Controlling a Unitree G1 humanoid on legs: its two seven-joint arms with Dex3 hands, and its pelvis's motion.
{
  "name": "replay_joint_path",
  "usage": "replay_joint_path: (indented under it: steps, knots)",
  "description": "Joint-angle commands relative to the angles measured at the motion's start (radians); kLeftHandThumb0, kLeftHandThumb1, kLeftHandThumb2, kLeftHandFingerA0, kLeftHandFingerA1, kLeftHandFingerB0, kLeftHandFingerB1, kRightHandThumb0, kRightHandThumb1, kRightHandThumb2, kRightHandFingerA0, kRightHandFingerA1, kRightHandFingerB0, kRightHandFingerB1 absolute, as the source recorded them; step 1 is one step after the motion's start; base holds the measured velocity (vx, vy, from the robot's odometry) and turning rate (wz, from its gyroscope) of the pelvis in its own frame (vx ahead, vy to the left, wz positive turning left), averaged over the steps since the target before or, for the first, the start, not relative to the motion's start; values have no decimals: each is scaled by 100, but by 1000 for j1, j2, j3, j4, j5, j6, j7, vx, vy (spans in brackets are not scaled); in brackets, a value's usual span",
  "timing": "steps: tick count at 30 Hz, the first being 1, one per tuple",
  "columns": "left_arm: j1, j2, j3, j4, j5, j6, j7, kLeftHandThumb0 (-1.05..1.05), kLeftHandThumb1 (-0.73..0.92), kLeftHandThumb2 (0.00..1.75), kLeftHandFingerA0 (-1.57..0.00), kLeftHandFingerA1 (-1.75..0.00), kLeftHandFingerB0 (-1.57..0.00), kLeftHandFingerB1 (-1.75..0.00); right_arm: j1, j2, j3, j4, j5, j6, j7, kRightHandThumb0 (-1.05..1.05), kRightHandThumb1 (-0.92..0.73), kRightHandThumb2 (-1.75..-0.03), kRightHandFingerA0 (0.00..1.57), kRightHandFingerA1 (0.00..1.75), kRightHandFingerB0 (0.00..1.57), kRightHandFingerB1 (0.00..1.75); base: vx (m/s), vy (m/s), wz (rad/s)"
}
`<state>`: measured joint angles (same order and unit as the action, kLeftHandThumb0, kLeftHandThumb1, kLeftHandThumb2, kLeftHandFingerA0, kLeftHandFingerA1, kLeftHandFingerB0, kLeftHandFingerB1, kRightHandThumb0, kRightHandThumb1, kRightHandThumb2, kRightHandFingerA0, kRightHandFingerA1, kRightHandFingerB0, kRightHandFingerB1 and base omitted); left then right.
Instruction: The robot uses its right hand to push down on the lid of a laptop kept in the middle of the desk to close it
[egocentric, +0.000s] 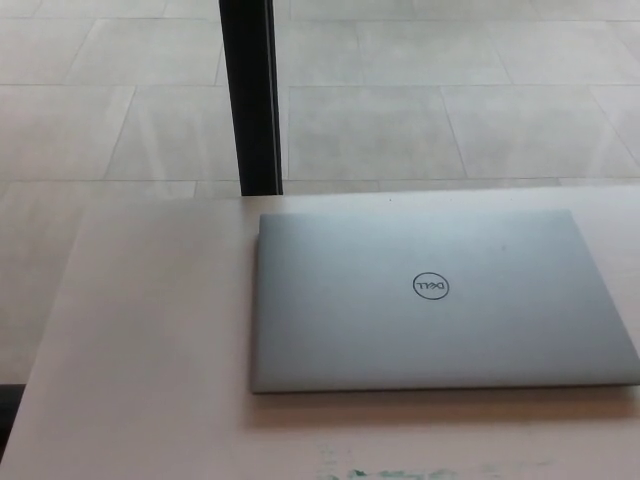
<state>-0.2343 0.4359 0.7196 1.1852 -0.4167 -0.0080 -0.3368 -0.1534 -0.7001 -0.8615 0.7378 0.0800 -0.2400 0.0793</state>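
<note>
Fingers out of sight — neither hand shows, so their state can't be told.
Silver laptop (440, 300) lies flat on the bench (150, 340), lid already down with its logo (431, 288) facing up, right of centre, below the black post (250, 95). Closing looks done; if any press remains, push broadly near the lid's front edge — gently, straight down, without sliding it.

laptop (440, 300) on desk (150, 330), post (250, 95) behind
</note>
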Motion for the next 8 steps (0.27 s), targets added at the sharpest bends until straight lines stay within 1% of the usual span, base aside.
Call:
replay_joint_path:
  steps: [1, 3, 4, 5, 6, 8]
  knots:
    - [16, 47, 13, 7, -28, 2, 9, -105, 78, 71, -24, -42, -19, -35, -50, 95, -474, 101, 507, 222, -303, -85, -77, -113, 63, 117, 5, 56, 0, 0, 0]
    - [15, 46, 13, 7, -29, 2, 9, -105, 78, 71, -24, -42, -19, -35, -57, 94, -484, 98, 498, 229, -301, -85, -77, -113, 63, 117, 5, 56, 0, 0, 0]
    - [14, 46, 17, 11, -31, -2, 11, -105, 76, 70, -24, -42, -20, -35, -65, 104, -498, 82, 508, 248, -309, -74, -73, -114, 66, 114, 1, 56, 0, 0, 0]
    - [17, 43, 21, 12, -35, -4, 7, -105, 76, 69, -23, -42, -20, -36, -70, 109, -502, 73, 504, 252, -316, -76, -92, -73, 43, 136, 0, 66, 0, 0, 0]
    - [18, 44, 20, 11, -35, -4, 4, -105, 76, 69, -23, -42, -19, -35, -74, 110, -506, 88, 501, 244, -307, -78, -92, -73, 42, 136, 0, 60, 0, 0, 0]
    - [16, 44, 21, 13, -36, -1, 7, -105, 75, 69, -23, -42, -20, -35, -76, 106, -510, 110, 503, 237, -289, -78, -92, -73, 44, 138, 0, 63, 0, 0, 0]
